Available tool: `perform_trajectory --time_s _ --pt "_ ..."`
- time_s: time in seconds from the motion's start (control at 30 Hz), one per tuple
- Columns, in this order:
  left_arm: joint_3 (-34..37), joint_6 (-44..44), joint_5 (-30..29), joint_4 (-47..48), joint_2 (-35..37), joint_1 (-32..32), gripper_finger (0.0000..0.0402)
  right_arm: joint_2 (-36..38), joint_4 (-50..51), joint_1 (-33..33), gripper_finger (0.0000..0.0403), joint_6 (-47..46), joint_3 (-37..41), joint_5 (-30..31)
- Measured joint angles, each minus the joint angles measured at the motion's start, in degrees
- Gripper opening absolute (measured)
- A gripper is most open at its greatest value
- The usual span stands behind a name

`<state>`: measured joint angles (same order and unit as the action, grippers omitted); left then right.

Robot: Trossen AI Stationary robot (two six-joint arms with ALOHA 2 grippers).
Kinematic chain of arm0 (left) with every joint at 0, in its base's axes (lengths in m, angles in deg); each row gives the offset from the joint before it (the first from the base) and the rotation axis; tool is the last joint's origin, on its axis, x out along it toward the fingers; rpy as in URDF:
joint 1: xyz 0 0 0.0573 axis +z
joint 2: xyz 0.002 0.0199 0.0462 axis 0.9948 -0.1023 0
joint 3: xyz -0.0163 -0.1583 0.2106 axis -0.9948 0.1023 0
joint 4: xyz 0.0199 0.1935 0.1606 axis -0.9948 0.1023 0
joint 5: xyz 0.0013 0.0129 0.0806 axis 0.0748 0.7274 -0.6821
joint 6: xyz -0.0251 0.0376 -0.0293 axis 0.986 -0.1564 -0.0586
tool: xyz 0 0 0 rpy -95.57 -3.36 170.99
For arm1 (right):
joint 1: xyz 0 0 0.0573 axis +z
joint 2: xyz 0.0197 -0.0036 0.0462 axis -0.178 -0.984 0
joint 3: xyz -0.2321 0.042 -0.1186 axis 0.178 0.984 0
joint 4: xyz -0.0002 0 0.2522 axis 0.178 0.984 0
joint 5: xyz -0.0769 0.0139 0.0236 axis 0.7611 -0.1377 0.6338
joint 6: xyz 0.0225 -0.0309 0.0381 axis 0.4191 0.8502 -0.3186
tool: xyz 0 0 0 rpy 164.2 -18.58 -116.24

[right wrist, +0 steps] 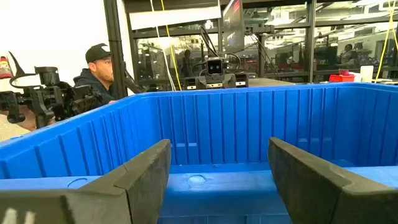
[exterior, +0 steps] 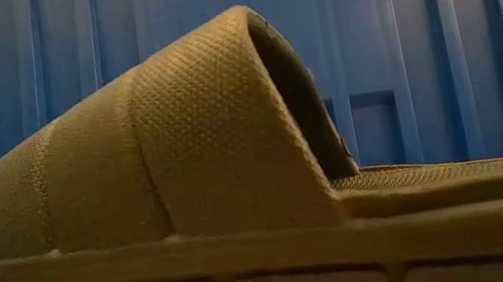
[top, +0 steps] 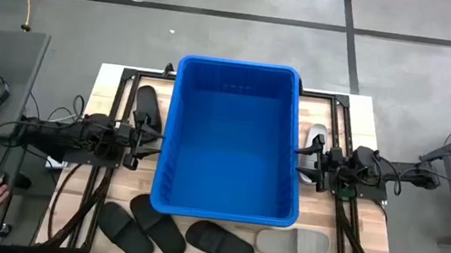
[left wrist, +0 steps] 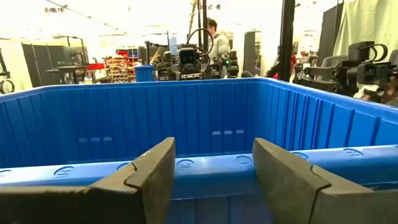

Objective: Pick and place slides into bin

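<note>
The bin (top: 232,140) fills the table's (top: 371,118) centre; its interior is unobstructed; slides (top: 212,240) crowd the near edge.

No text, label or number can be read on anything here.

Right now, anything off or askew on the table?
Nothing damaged or spilled. The bin sits square and empty. Slides lie loose: three black ones and a grey one angled unevenly along the near edge, another black one by the left gripper. Right gripper open at the rim.
</note>
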<state>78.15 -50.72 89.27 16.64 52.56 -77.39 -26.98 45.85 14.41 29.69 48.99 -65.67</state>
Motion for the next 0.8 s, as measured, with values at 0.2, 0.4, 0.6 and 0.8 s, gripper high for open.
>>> perform_trajectory --time_s 0.2,0.4,0.6,0.8 --pt "0.0 -0.02 -0.02 0.01 0.0 0.0 0.0207 0.01 -0.01 0.0 0.0261 0.0 0.01 0.0" --pt "0.02 0.0 -0.01 -0.02 0.0 0.0 0.0207 0.0 -0.48 0.0 0.0261 -0.06 0.02 -0.03" --pt "0.11 6.63 -0.02 -2.53 -0.07 0.0 0.0207 -0.07 -9.85 0.0 0.0261 -1.48 0.04 -0.15" --pt "0.11 24.67 0.7 -5.74 -0.04 -0.02 0.0207 -0.07 -21.8 0.0 0.0261 -8.58 0.04 -0.1"
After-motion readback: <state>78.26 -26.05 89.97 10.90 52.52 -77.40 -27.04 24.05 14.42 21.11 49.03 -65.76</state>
